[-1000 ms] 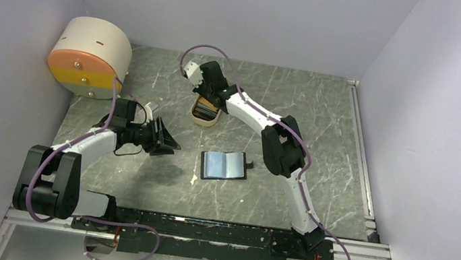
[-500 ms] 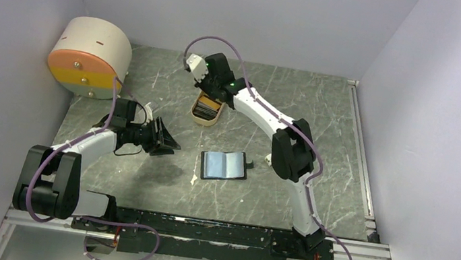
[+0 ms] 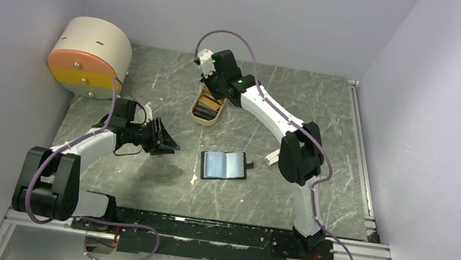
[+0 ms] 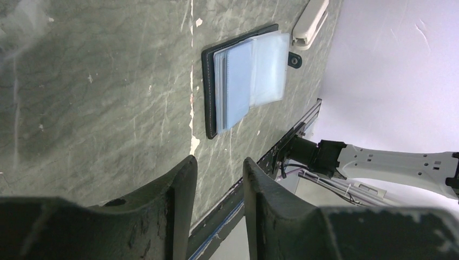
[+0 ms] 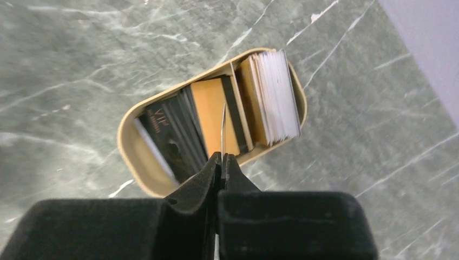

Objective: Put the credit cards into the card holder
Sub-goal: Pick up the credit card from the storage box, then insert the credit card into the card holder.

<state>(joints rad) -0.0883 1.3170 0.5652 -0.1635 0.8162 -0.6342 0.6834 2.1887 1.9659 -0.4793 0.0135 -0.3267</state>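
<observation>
The credit cards stand on edge in a beige oblong tray, with dark, golden-yellow and whitish faces; the tray also shows in the top view. My right gripper is shut on one thin card, seen edge-on, held above the tray. In the top view the right gripper is over the tray's far end. The card holder, a black bifold wallet with blue-grey pockets, lies open at the table's middle and also shows in the left wrist view. My left gripper is open and empty, left of the wallet.
A big beige-and-orange round box stands at the back left. A small whitish oblong piece lies right of the wallet, by the right arm. Walls close in on three sides; a metal rail runs along the right edge.
My right gripper has risen and shifted right over the tray, lifting a card clear of the stack. The left arm and wallet have not moved.
</observation>
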